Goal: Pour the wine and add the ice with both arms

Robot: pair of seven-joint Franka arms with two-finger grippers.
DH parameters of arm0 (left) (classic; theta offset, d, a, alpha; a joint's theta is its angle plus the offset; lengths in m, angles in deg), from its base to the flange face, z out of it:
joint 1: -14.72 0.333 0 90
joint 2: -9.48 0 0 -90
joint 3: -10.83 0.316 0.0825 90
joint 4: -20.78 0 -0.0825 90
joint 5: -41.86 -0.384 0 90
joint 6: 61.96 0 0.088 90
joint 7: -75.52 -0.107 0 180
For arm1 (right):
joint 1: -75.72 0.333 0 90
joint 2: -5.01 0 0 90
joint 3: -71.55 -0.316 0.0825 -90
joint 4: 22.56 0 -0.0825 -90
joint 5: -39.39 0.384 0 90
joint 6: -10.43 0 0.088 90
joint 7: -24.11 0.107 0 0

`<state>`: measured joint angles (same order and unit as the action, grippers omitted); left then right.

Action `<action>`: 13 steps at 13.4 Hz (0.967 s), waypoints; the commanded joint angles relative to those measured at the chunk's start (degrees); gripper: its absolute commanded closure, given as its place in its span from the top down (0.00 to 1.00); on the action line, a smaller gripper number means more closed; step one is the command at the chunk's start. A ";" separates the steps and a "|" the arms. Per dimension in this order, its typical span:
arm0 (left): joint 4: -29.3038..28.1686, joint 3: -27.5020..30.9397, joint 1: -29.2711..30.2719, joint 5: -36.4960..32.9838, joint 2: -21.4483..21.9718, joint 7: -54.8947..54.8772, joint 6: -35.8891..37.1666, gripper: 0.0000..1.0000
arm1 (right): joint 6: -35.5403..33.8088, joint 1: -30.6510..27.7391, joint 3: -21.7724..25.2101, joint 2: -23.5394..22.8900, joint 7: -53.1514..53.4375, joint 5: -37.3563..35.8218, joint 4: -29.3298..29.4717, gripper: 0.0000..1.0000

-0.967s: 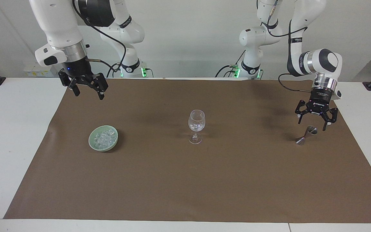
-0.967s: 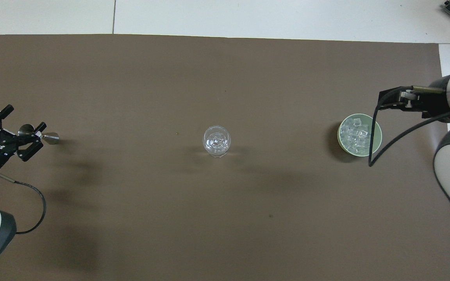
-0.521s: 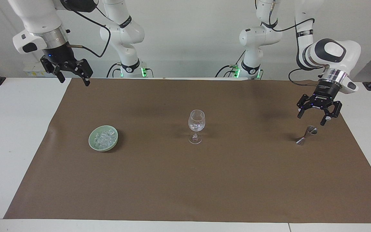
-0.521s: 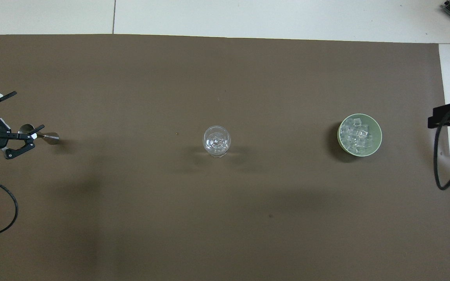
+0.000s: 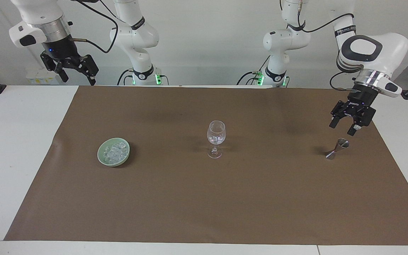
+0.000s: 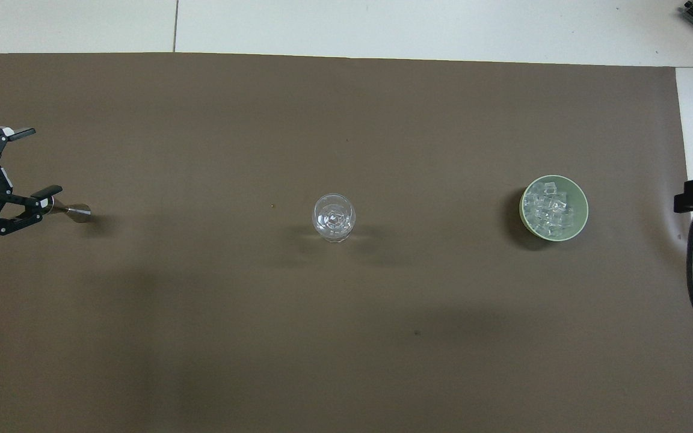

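Both arms up with nothing held, glass standing mid-mat with ice in it.

I take the wine glass (image 5: pixel 216 139) as my landmark: it stands upright at the middle of the brown mat (image 5: pixel 204 198), and I see a few clear chunks inside its bowl. Toward the right arm's end from the glass, well apart, sits the green bowl (image 5: pixel 101 158) heaped with ice (image 5: pixel 113 151). Toward the left arm's end from the glass, also well apart, stands a small metal jigger (image 5: pixel 336 148). My left gripper (image 5: pixel 345 128) hangs well above the jigger, jaws spread wide, gripping nothing. My right gripper (image 5: pixel 75 75) is raised high off the mat's corner past the bowl, jaws also apart and bare.
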<state>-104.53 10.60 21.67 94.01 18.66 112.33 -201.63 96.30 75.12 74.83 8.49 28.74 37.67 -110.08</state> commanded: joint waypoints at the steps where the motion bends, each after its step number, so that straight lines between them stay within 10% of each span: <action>1: 1.55 -0.12 -0.97 -9.39 1.10 -0.25 1.93 1.00 | 1.23 -0.36 0.23 1.09 -1.55 0.85 -1.69 1.00; 13: 18.15 -0.65 -2.90 -42.63 0.04 -0.60 29.17 1.00 | 1.14 0.87 1.20 1.27 -1.38 0.85 -1.95 1.00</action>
<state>-89.88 9.53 20.64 56.16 19.42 112.19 -177.12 96.36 75.50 75.19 8.49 28.73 37.67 -110.20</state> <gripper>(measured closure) 0.000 0.000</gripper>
